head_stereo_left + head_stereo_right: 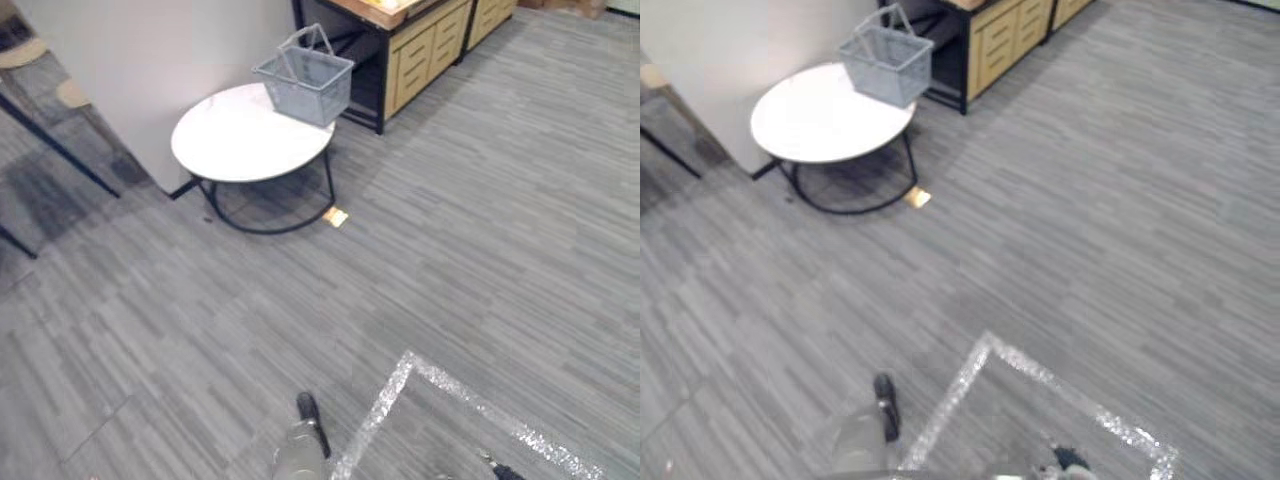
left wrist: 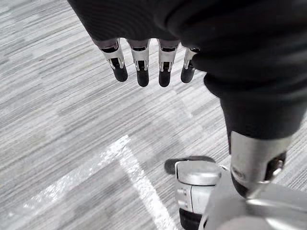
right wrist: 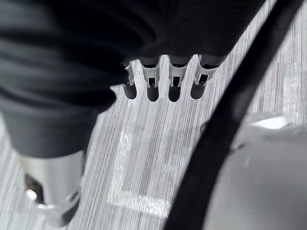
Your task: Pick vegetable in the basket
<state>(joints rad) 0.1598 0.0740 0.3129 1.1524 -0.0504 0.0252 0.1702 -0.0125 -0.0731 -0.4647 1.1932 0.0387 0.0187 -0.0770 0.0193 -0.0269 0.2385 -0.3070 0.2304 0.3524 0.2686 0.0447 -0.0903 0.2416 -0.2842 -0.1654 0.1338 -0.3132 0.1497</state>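
Observation:
A grey wire basket [image 1: 305, 85] with its handles raised stands on the far edge of a round white table [image 1: 230, 140], well ahead of me and to the left. My left hand [image 2: 141, 72] hangs low over the carpet with straight fingers and holds nothing; its fingers are outside the left eye view [image 1: 312, 412]. My right hand [image 3: 172, 86] also hangs over the floor, fingers straight and empty, far from the basket.
The table stands against a white partition [image 1: 150, 70]. A wooden drawer cabinet [image 1: 425, 50] sits right behind the basket. A small yellow tag [image 1: 336, 216] lies by the table's black frame. Silver tape lines [image 1: 400, 385] mark the grey carpet near me.

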